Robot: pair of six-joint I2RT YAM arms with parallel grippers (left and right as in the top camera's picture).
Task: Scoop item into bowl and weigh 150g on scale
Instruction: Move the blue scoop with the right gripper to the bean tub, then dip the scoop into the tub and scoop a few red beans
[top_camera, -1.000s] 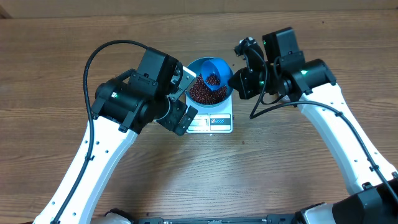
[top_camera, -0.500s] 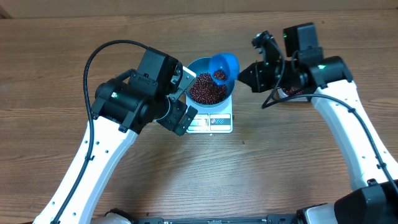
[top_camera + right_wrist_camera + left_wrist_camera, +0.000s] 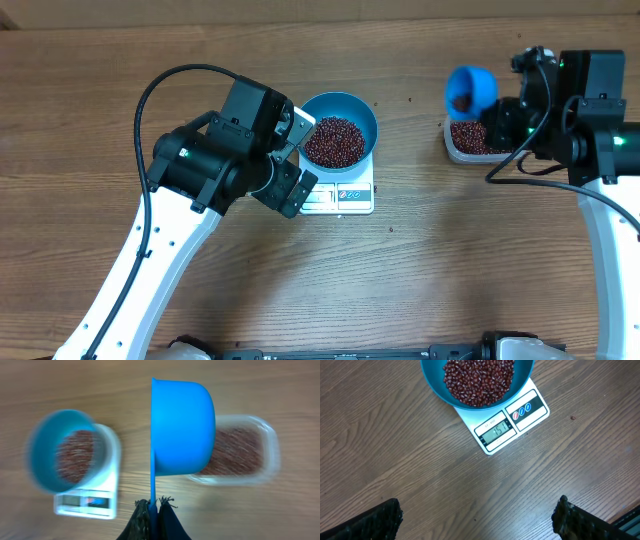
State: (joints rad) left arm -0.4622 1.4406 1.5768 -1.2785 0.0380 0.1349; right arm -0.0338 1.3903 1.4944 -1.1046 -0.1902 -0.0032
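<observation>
Both: left end effector (image 3: 477, 510) gaping, empty; right end effector (image 3: 154, 506) pinching scoop (image 3: 182, 430).

bowl (image 3: 432, 382): blue, top edge, cut off by frame | beans (image 3: 479, 380): dark red-brown heap inside bowl | scale (image 3: 470, 421): white, under bowl, display (image 3: 495, 430) lit, buttons (image 3: 521, 411) just beside it | left gripper (image 3: 477, 522): fingers wide apart at lower corners, nothing between | table (image 3: 420, 475): wood

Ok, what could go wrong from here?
Small blue scoop in the right gripper holds dark red-brown beans over the edge of the clear plastic tub; they could spill. The open left gripper hovers beside the round blue bowl on the white square scale; a nudge could upset the reading.
</observation>
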